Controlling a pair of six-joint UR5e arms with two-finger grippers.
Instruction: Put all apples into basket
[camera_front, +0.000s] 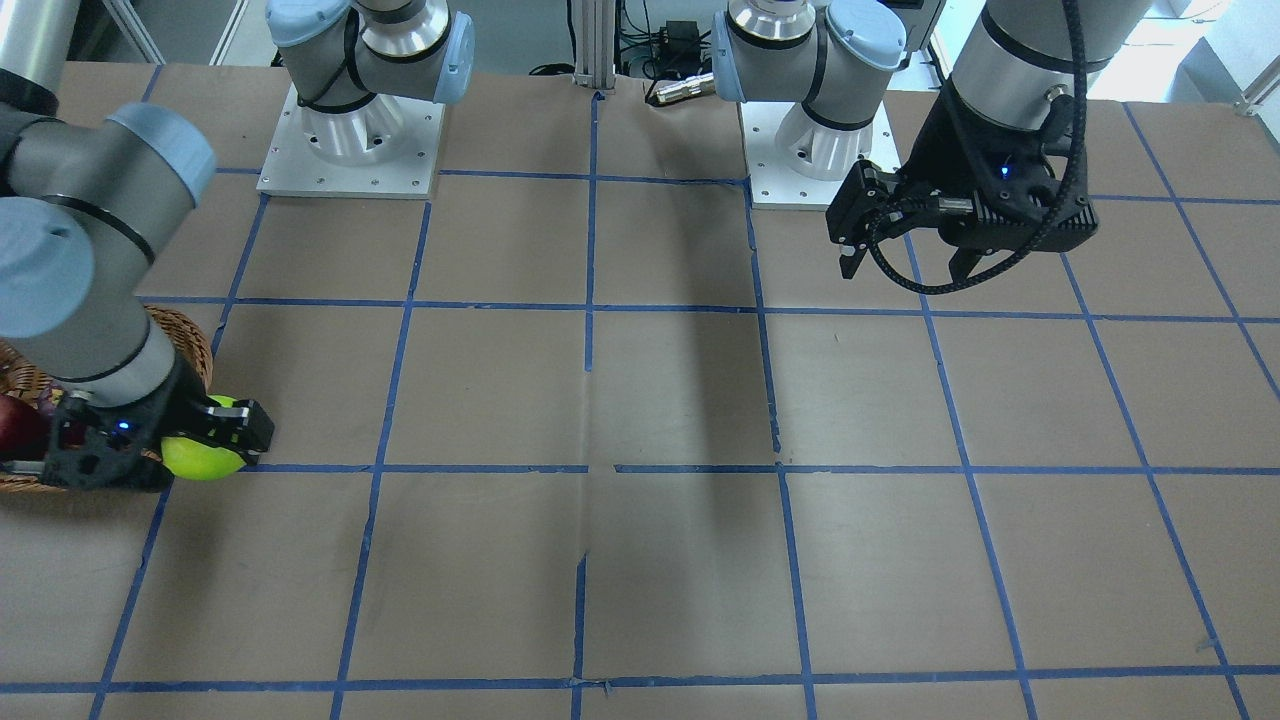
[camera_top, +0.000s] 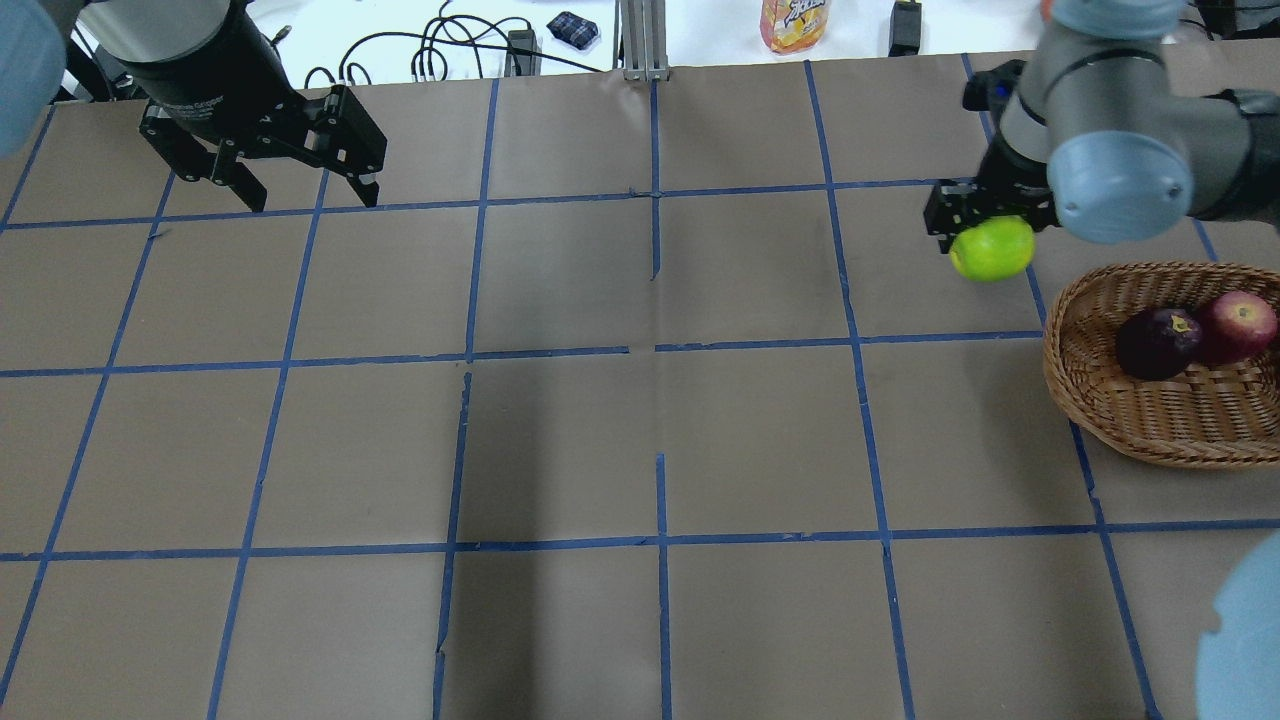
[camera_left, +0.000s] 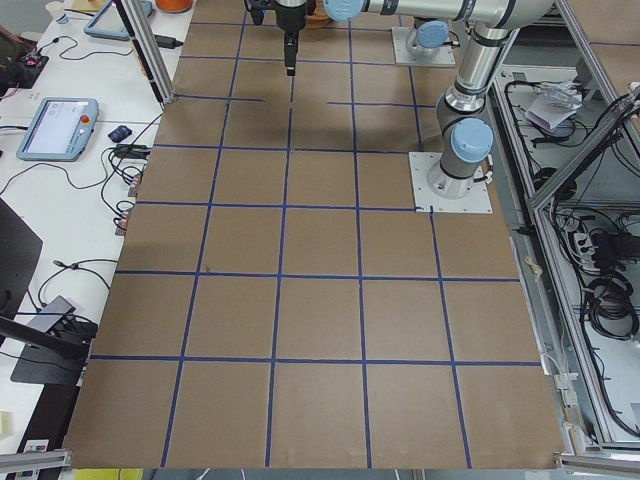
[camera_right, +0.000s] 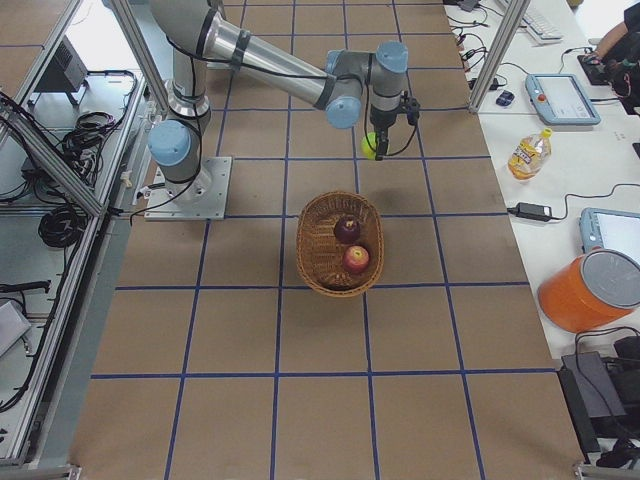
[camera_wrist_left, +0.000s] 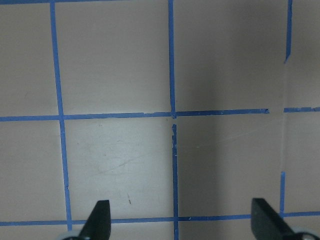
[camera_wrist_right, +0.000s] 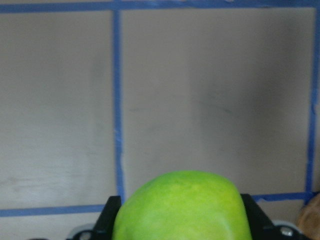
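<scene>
Overhead exterior: R gripper (camera_top: 978, 222) clamps green apple (camera_top: 992, 250) mid-girth, basket (camera_top: 1170, 425) just beside, fruit prob. firm, smooth, slippery; L gripper (camera_top: 305, 195) spread, empty.

My table (camera_top: 560, 440) is dull brown, gridded with blue tape lines (camera_top: 760, 346). My left gripper (camera_top: 305, 195) and right gripper (camera_top: 988, 225) are both black, and my joint caps (camera_top: 1120, 185) are pale blue. The yellow-green apple (camera_top: 992, 250) is bright and unmarked. The basket (camera_top: 1150, 430) is light brown woven wicker. The purple-maroon apple (camera_top: 1157, 342) is dark, the red apple (camera_top: 1238, 326) paler at its stem end.
</scene>
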